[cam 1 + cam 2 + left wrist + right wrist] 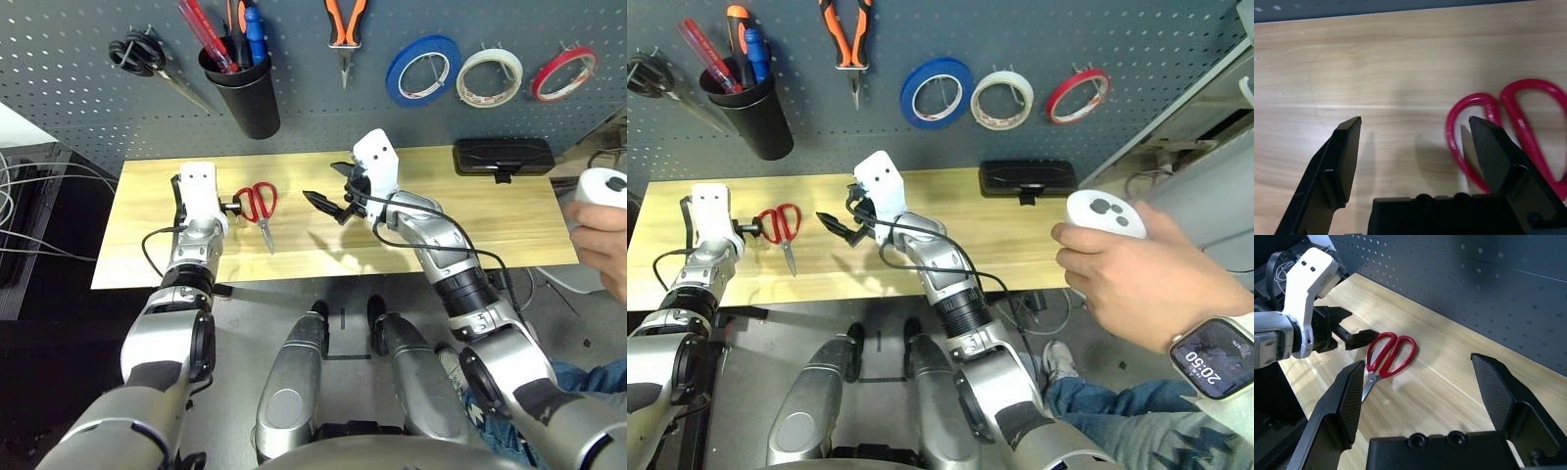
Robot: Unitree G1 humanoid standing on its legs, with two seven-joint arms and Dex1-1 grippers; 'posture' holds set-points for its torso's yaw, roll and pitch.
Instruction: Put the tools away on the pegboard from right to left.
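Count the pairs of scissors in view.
2. The red-handled scissors lie on the wooden table, beside the left end effector; the black-handled scissors hang on the pegboard, left of the black cup.

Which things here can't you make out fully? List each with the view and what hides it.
- Red scissors: blades run past the left wrist view's edge; one black jaw covers part of a handle.
- Black cup: its walls hide the lower ends of the tools inside, in both eye views.
- Black-handled scissors: handles cut off by the right eye view's edge.
- Black case: closed, contents hidden in both eye views.
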